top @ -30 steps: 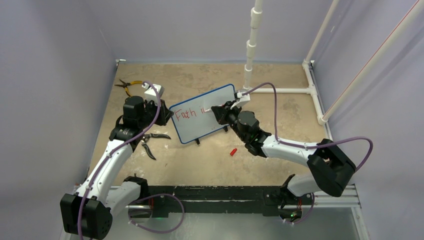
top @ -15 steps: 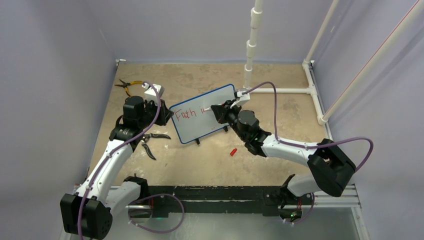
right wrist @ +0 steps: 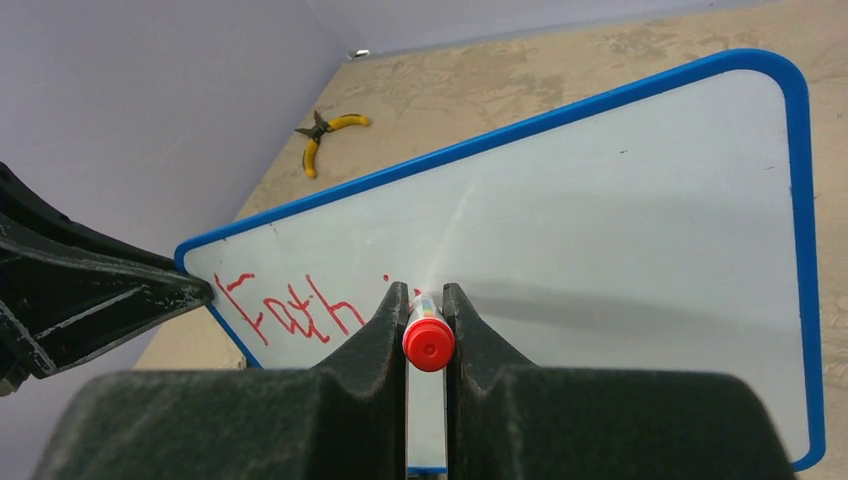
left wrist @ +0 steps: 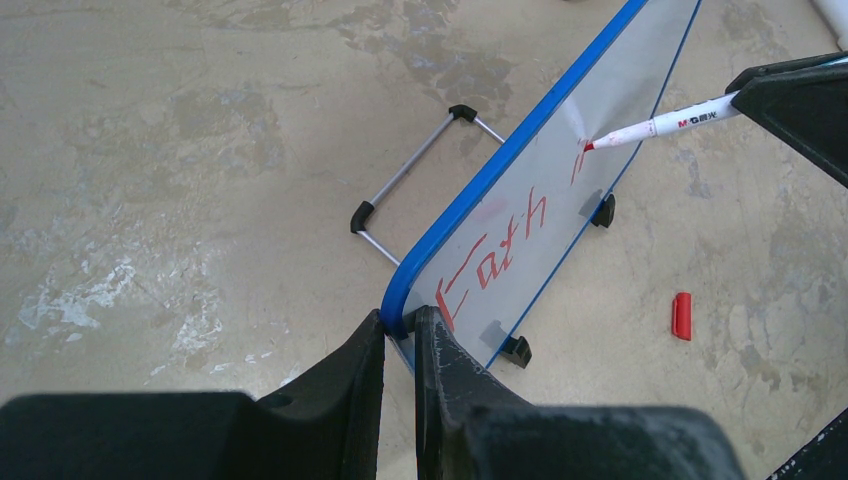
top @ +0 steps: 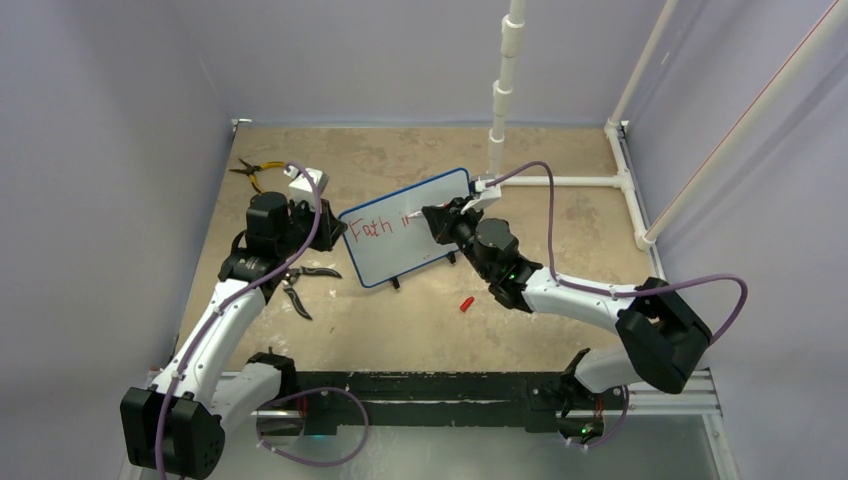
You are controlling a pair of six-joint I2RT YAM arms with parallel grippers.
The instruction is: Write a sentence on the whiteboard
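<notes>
The whiteboard [top: 410, 227] stands tilted on the table, white with a thin blue frame. Red lettering [top: 372, 229] on its left part reads "Fath", with an "i" and the start of another letter beside it [left wrist: 579, 165]. My left gripper [left wrist: 402, 322] is shut on the whiteboard's left corner [left wrist: 398, 300], one finger on each face. My right gripper [right wrist: 427, 300] is shut on a white marker with a red end [right wrist: 428, 342]. The marker's red tip [left wrist: 590, 146] touches the whiteboard to the right of the lettering. In the right wrist view the tip is hidden behind the marker's body.
Yellow-handled pliers [top: 251, 170] lie at the back left. Black pliers [top: 305, 280] lie under my left arm. The marker's red cap [top: 466, 303] lies in front of the whiteboard. A white block [top: 306, 181] sits near the left gripper. A white pipe frame [top: 560, 180] stands at the back right.
The right gripper has shifted slightly with the marker at the strokes after "Fath". The left arm and the whiteboard have not moved.
</notes>
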